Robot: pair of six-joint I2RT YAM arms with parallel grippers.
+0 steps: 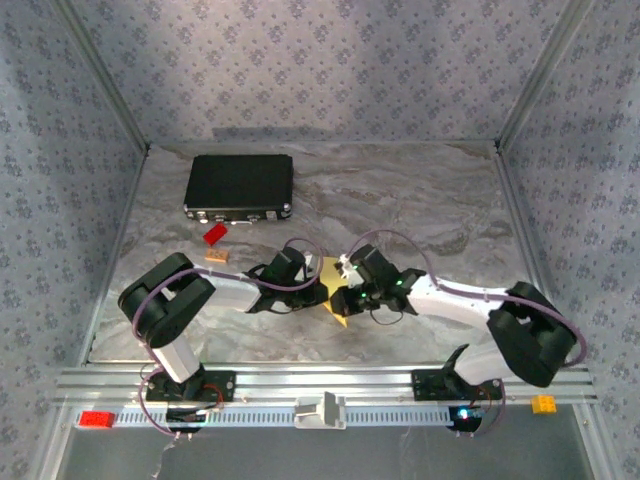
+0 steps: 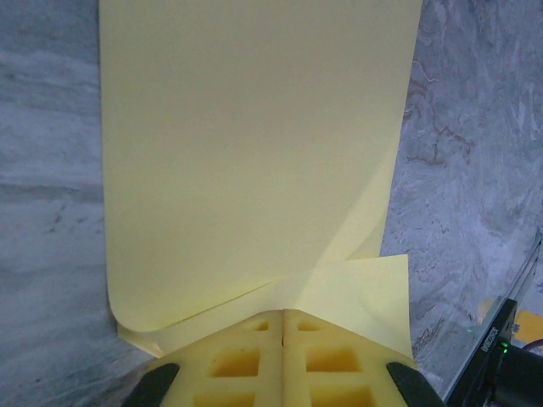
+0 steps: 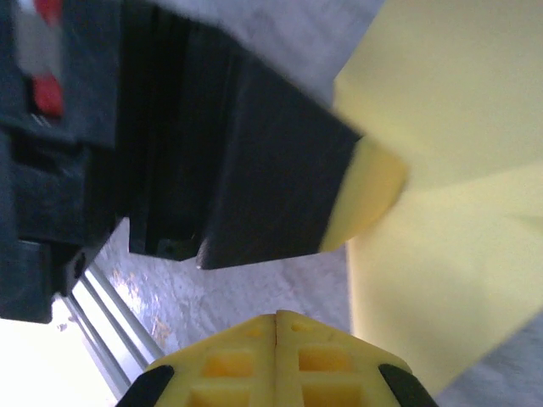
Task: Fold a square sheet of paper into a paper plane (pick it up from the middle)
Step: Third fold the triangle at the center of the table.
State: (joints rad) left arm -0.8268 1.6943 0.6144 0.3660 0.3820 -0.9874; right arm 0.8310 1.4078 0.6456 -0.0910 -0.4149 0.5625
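Note:
The pale-yellow square sheet of paper (image 1: 338, 314) is between the two arms at the table's middle front. In the left wrist view the sheet (image 2: 254, 153) is softly bent over itself. A flap (image 2: 373, 292) sticks out on the right, and creases run out from my fingertips. My left gripper (image 1: 322, 290) (image 2: 284, 315) is shut on the sheet's near part. My right gripper (image 1: 346, 294) (image 3: 277, 318) is shut with nothing in it, over bare table just left of the sheet (image 3: 458, 110). The left gripper's black finger (image 3: 280, 186) is close in front of it. No paper plane shape shows.
A black rectangular case (image 1: 239, 186) lies at the back left. A small red brick (image 1: 214, 235) and a tan block (image 1: 218, 256) lie in front of it. The aluminium rail (image 1: 380, 385) along the near edge carries both arm bases. Patterned walls enclose the table.

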